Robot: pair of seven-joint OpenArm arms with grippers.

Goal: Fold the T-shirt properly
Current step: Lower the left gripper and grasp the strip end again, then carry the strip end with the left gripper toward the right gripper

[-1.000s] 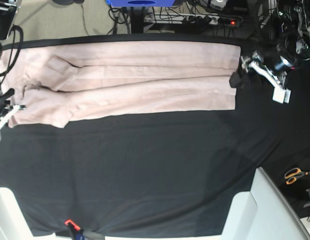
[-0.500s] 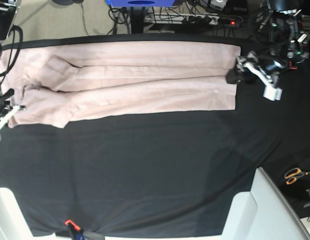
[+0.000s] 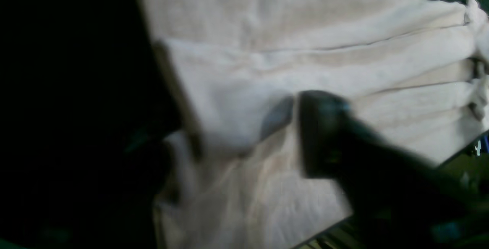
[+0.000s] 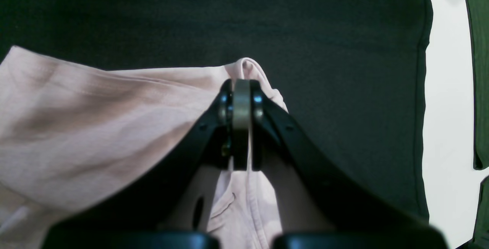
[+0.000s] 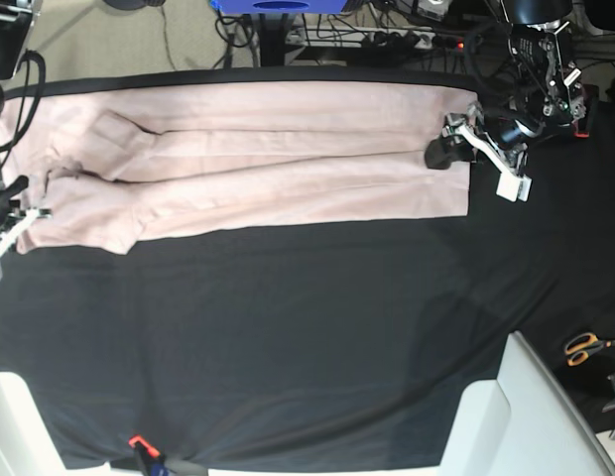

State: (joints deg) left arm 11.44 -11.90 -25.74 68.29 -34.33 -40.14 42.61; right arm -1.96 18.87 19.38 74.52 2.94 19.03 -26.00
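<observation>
The pale pink T-shirt (image 5: pixel 258 159) lies folded into a long band across the far part of the black cloth (image 5: pixel 288 327). My left gripper (image 5: pixel 438 155) hovers at the shirt's right end. In the blurred left wrist view the gripper (image 3: pixel 237 138) looks open, with one finger (image 3: pixel 321 126) over the shirt (image 3: pixel 305 42) and the other beside its edge. My right gripper (image 5: pixel 15 213) is at the shirt's left end. In the right wrist view it (image 4: pixel 241 88) is shut on a pinched fold of the shirt (image 4: pixel 95 126).
Orange-handled scissors (image 5: pixel 583 347) lie off the cloth at the right. A white panel (image 5: pixel 526 416) stands at the front right corner. An orange clamp (image 5: pixel 139 443) sits at the front edge. Cables and a power strip (image 5: pixel 387 40) lie beyond the far edge.
My left gripper has moved left from beside the shirt's right end to over its edge. The right gripper and the shirt have not moved.
</observation>
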